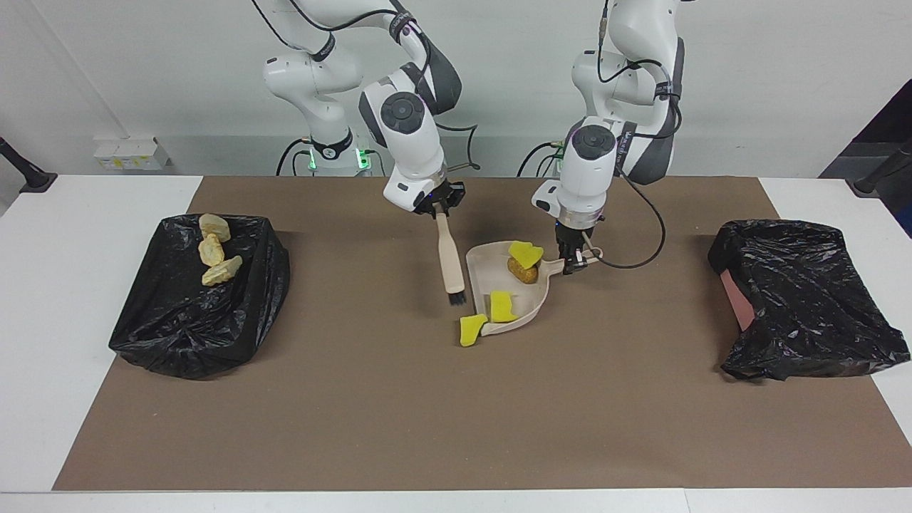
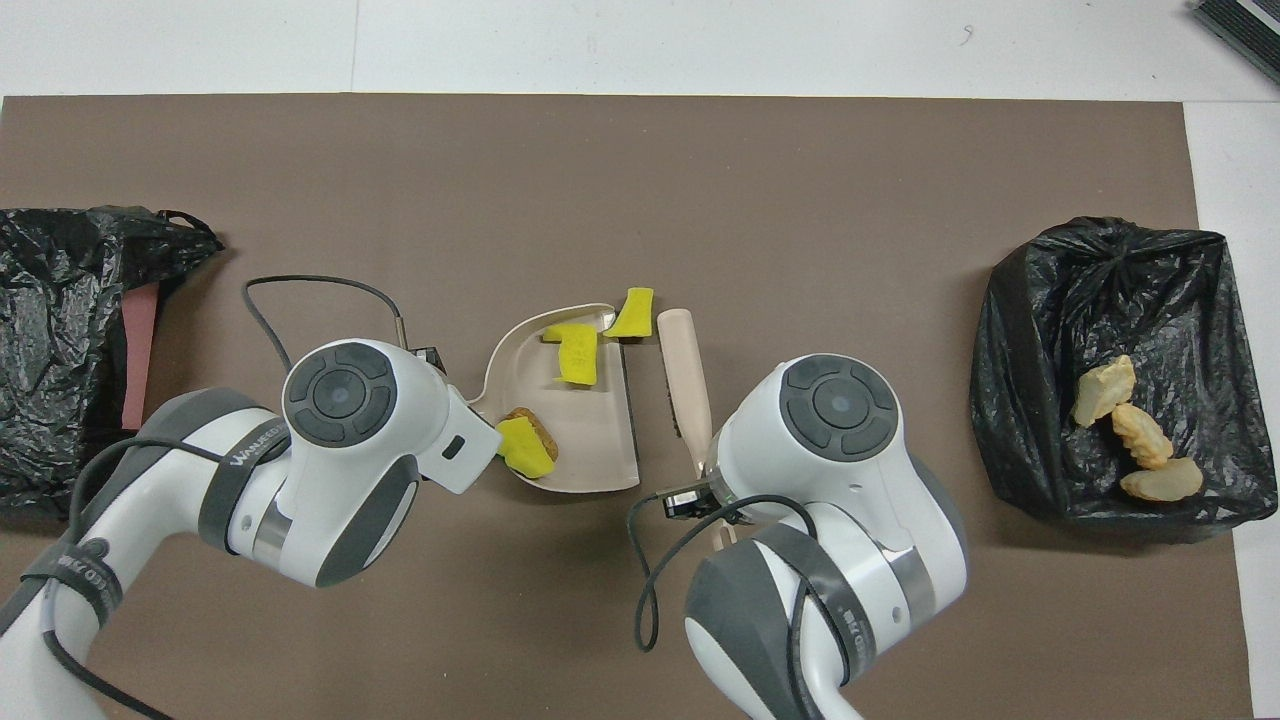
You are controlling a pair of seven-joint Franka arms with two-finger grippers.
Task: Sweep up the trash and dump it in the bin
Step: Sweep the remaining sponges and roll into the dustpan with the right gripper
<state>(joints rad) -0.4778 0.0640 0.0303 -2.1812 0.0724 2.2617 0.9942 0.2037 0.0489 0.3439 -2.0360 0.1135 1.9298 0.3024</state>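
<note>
Beige brush (image 1: 449,255): you have it clamped at the handle top in the right hand (image 1: 439,208), bristles held above the brown mat, just beside the dustpan's open mouth.
Brush axis: its long axis runs from the robots outward, handle end toward the robots, bristle end farther from them.
Left hand (image 1: 576,265): you hold it closed on the handle stub of the dustpan (image 1: 483,265), at the pan's end nearer the left arm.
Trash in pan: two yellow wedges (image 1: 504,305) and the brown lump (image 1: 522,271) sit inside; one wedge rests on the lump.
Trash at lip: a third yellow wedge (image 1: 472,329) straddles the pan's lip, half on the mat.
Bin (image 1: 178,313): the black-lined one toward the right arm's end already holds three croissant pieces (image 1: 214,249).
Second bin (image 1: 805,306): it sits toward the left arm's end.
Risk: lift now and, I judge, the lip wedge drops off; tilt sharply and the stacked wedge rolls out.
</note>
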